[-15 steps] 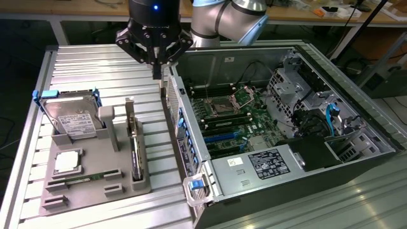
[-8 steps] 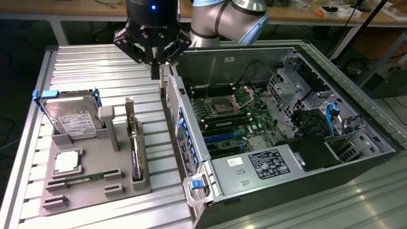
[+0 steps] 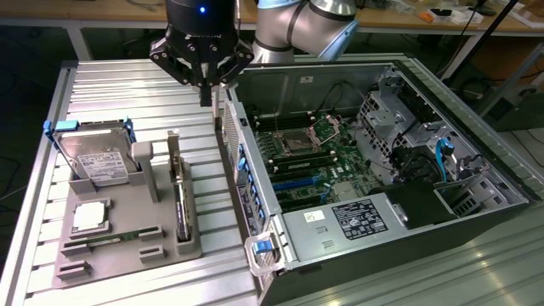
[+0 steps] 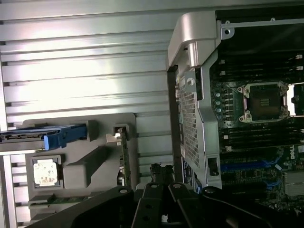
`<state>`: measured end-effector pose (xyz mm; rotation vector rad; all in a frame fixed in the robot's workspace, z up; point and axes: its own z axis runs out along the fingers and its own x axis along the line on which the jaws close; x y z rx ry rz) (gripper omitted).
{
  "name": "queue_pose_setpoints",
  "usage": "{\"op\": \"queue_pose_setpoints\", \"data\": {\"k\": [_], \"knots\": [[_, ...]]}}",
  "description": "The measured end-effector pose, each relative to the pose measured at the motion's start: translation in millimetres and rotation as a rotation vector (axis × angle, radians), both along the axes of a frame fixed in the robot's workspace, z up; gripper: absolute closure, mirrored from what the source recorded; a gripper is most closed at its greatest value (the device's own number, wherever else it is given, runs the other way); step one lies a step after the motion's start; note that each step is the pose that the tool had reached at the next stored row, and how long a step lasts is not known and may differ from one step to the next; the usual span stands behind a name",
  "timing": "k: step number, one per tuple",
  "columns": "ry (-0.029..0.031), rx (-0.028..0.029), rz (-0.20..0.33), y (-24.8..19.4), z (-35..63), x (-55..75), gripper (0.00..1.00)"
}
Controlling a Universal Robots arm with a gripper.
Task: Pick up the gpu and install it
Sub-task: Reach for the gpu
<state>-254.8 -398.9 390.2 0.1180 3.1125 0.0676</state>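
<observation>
We see a ribbed aluminium table with a grey holder tray on the exterior view's left. At the tray's far end, a silver hard drive with a white label stands propped in a blue-cornered carrier. Nearer the camera, a square processor chip lies flat in a recess, and just beside it a narrow green memory stick lies in a slot. On the exterior view's right we see an open computer case lying on its side, its motherboard facing up with a processor socket. A silver power supply sits at the near end, with blue cables beyond it. A wooden workbench crosses the background.
</observation>
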Motion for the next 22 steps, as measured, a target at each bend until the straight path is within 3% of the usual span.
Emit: {"op": "queue_pose_setpoints", "data": {"k": [22], "knots": [[0.0, 0.0, 0.0, 0.0, -0.1, -8.3, 0.89]]}}
